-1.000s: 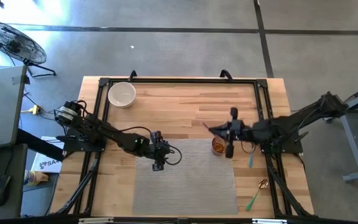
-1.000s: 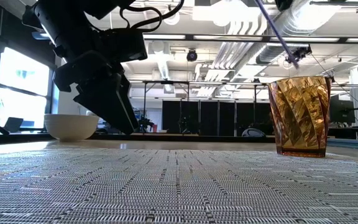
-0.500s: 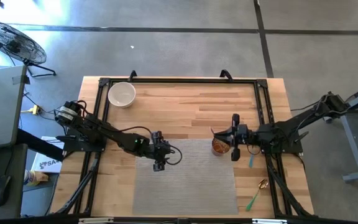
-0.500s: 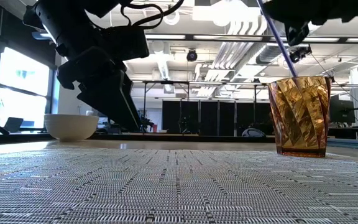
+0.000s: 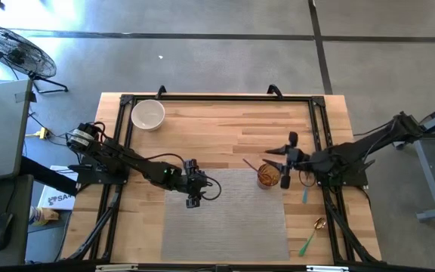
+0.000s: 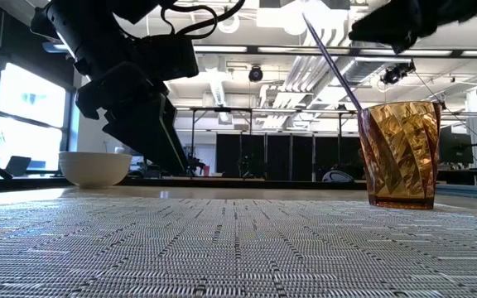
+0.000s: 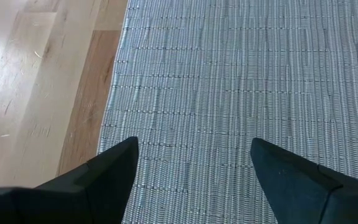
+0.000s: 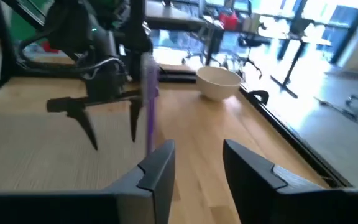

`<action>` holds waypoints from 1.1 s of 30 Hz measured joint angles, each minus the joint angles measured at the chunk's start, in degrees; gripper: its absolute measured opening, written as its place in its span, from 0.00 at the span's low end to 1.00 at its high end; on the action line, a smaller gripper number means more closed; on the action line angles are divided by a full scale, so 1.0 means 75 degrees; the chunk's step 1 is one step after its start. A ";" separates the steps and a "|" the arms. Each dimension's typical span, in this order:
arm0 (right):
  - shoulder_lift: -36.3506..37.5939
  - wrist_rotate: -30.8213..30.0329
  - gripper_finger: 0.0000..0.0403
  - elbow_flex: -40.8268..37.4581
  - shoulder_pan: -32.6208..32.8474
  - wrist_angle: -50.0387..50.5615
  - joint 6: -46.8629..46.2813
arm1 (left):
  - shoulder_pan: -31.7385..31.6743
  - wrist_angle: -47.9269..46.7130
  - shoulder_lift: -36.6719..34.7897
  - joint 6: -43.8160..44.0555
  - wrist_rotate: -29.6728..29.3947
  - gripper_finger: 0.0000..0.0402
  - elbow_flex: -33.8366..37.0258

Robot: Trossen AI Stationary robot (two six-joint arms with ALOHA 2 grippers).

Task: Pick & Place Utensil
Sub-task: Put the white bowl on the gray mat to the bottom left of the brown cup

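Observation:
An amber ribbed cup (image 5: 267, 177) (image 6: 399, 153) stands on the grey mat's far right corner. A purple utensil (image 5: 250, 165) (image 6: 331, 60) (image 8: 149, 102) stands in it with its lower end inside. Its shaft leans on the cup's rim and slants up toward the table's left. My right gripper (image 5: 287, 161) (image 6: 389, 25) (image 8: 194, 165) is open, above the cup and just to its right, apart from the utensil. My left gripper (image 5: 193, 198) (image 7: 191, 168) hangs open over the mat's left part, holding nothing.
A white bowl (image 5: 148, 115) (image 6: 95, 168) sits at the table's far left. A green-handled utensil (image 5: 305, 195) and a gold spoon with a green handle (image 5: 313, 233) lie by the right edge. The grey mat (image 5: 225, 219) covers the near middle. A black frame (image 5: 217, 98) borders the table.
My right gripper has lowered the purple utensil into the amber cup and let it go, then drawn slightly toward the table's right edge. The utensil has tipped over and now leans on the cup's rim, slanting toward the table's left.

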State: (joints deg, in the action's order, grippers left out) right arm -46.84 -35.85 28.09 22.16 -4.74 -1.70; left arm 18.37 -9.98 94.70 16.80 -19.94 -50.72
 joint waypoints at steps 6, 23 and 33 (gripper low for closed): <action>-0.0091 0.0189 0.32 0.1504 0.0256 0.2379 -0.1439 | 0.0000 0.0002 0.0000 0.0000 0.0000 0.76 0.0000; -0.2212 -0.0376 0.32 0.1863 0.3258 0.1236 -0.3735 | 0.0001 0.0001 0.0000 -0.0001 0.0000 0.76 0.0000; -0.3394 0.0908 0.32 0.1863 0.3953 -0.0041 -0.3521 | 0.0000 0.0001 0.0000 0.0000 0.0000 0.76 0.0000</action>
State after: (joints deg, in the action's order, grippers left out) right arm -72.30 -29.04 42.06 51.81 -5.05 -28.11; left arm 18.37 -9.98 94.70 16.80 -19.94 -50.72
